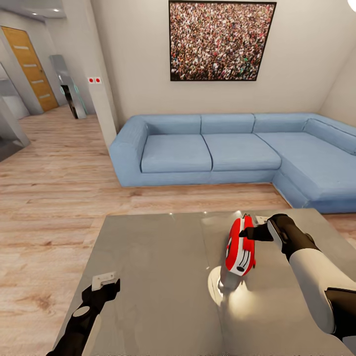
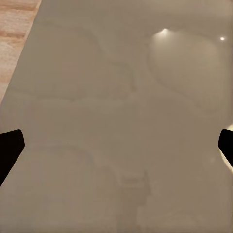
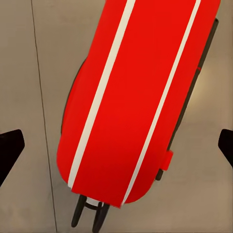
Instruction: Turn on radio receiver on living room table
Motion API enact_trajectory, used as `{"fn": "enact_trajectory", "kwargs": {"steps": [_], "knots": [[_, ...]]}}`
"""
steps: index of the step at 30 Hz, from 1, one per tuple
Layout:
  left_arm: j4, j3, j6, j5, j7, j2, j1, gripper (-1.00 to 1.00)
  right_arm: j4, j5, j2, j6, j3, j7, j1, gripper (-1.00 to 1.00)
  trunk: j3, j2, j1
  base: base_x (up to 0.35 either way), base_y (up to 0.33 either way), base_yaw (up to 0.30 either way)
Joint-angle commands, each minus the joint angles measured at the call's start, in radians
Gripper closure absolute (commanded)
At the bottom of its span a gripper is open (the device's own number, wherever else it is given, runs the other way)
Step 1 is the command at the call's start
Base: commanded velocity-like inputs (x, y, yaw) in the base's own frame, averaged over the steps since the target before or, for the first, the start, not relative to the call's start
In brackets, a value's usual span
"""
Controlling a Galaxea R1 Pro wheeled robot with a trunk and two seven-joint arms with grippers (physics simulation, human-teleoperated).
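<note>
On the table (image 1: 148, 277), right side, the radio (image 1: 241, 249) stands on its edge with your right gripper (image 1: 245, 232) right against its upper edge. You're in the living room, sofa (image 1: 212, 151) and picture (image 1: 221, 40) ahead, so the drive is done and the reach is done; what's left, by my reading, is the actual press on the switch, and nothing here shows whether it's on. The head view gives you the radio's red face with its white band and the black fingers at its top. The right wrist view gives you something else: the radio (image 3: 136, 107) seen edge-on, red with two white stripes, sitting between your fingertips (image 3: 9, 148), which stand wide at either border, so that claw is well open and grips nothing. Whether a finger is touching the case, you can't tell. Your left gripper (image 1: 105, 285) hangs over the table's near left part, spread wide and empty, with bare grey top (image 2: 116, 121) below it.
</note>
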Motion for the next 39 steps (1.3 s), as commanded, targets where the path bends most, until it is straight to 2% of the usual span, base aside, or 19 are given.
{"fn": "enact_trajectory", "kwargs": {"steps": [1, 39], "knots": [[0.000, 0.000, 0.000, 0.000, 0.000, 0.000, 0.000, -1.00, 0.000, 0.000, 0.000, 0.000, 0.000, 0.000, 0.000, -1.00, -0.002, 0.000, 0.000, 0.000, 0.000, 0.000], [0.000, 0.000, 0.000, 0.000, 0.000, 0.001, 0.000, -1.00, 0.000, 0.000, 0.000, 0.000, 0.000, 0.000, 0.000, -1.00, -0.061, 0.000, 0.000, 0.000, 0.000, 0.000]]}}
